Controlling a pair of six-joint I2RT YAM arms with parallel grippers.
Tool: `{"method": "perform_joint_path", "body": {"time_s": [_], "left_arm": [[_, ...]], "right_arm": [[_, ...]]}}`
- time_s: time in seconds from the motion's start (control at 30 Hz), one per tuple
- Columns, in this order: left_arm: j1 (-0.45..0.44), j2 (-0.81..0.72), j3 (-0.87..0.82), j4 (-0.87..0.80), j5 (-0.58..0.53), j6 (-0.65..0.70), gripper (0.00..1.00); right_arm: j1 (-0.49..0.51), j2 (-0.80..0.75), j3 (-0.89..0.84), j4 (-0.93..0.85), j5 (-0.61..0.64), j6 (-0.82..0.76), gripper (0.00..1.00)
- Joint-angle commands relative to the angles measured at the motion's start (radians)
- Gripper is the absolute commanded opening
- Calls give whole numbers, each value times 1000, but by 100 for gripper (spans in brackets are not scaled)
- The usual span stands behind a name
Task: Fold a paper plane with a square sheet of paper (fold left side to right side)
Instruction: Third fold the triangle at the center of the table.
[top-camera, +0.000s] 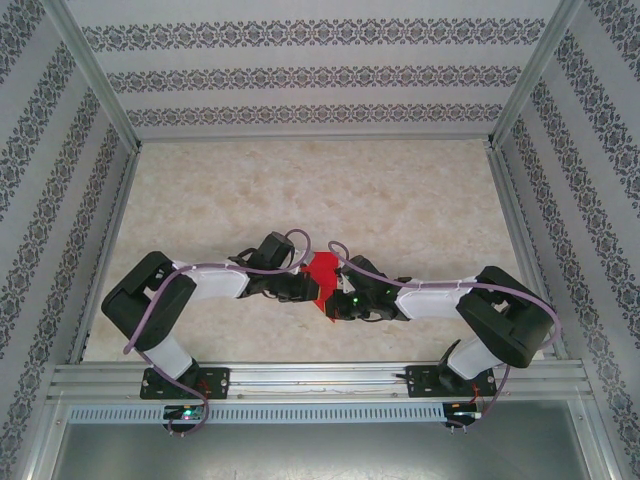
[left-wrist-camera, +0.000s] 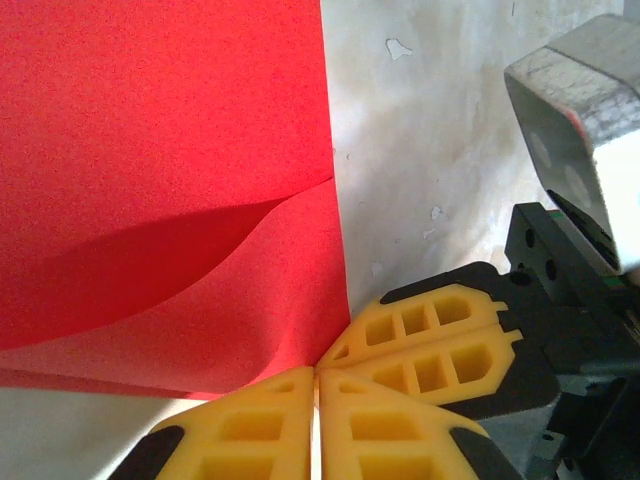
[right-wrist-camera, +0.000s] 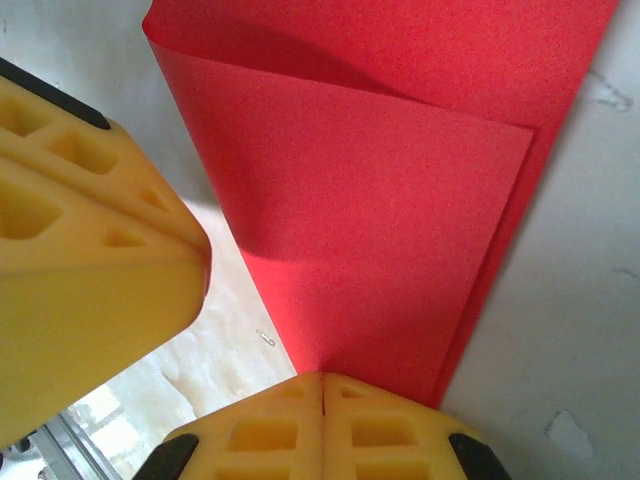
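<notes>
**Dead centre overhead, paper (top-camera: 322, 274) lying part-folded**

Right pincer (right-wrist-camera: 322, 388) is pressing shut, seemingly nipping the paper's near edge; its long axis is running away toward upper right of that wrist view. Left pincer (left-wrist-camera: 316, 388), also shut, is touching a corner, grip unclear. Right one is sitting slightly nearer.

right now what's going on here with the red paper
Both arms meet over the square sheet of paper. It is partly folded, one layer curling loosely over the other, not yet creased flat. The left gripper and right gripper are both shut, tips at the paper's edge; whether they pinch or just press it isn't clear.
</notes>
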Motion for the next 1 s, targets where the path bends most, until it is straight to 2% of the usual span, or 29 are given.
{"method": "perform_joint_path", "body": {"time_s": [0.0, 0.17, 0.7, 0.97], "left_arm": [[-19, 27, 2, 45, 16, -14, 9], [-23, 53, 8, 43, -1, -5, 9], [-19, 93, 20, -121, -169, 59, 8], [23, 91, 24, -118, -183, 61, 8]], "right_arm": [[1, 73, -33, -162, 100, -10, 0], [3, 83, -19, -177, 92, -18, 0], [11, 89, -8, -227, 90, -26, 0], [14, 95, -9, -241, 87, -30, 0]]}}
